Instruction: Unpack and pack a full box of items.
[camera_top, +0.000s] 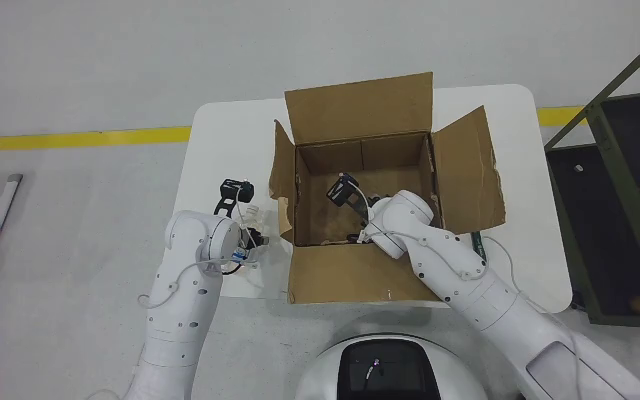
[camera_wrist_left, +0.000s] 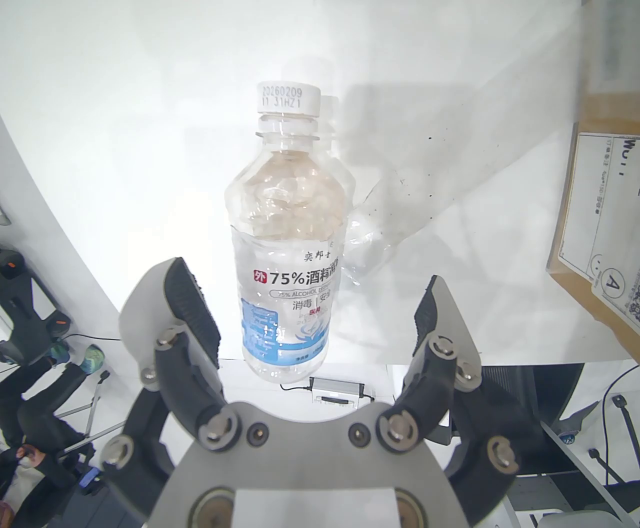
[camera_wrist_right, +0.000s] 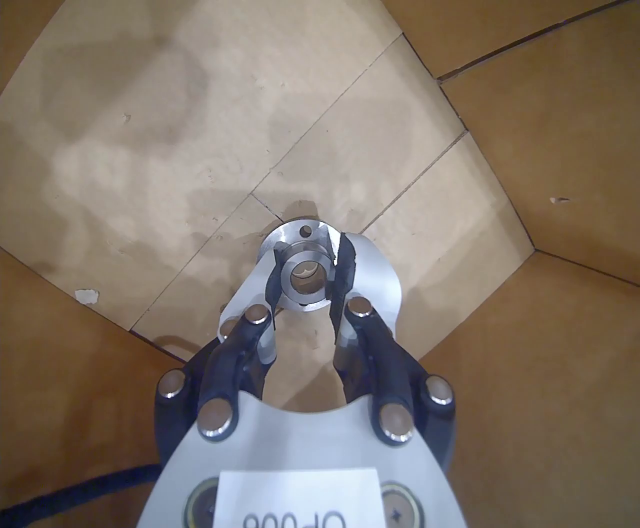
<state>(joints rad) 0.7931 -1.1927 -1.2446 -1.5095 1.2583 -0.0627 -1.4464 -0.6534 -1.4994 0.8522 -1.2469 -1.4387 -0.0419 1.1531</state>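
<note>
Pinching a small metal ring (camera_wrist_right: 294, 236) inside the cardboard box (camera_wrist_right: 150, 125), the right gripper (camera_wrist_right: 305, 280) has its jaws closed tight on the ring's hub, and so narrow a hold on smooth metal could let it twist or slip free. The left gripper (camera_wrist_left: 307, 300) stands wide open and empty, flanking the base of a clear bottle (camera_wrist_left: 287, 225) lying on the white table (camera_wrist_left: 150, 100) near its edge, where a nudge could roll it off.

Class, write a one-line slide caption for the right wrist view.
Right gripper, jaws shut on a metal flanged ring, inside the cardboard box.
</note>
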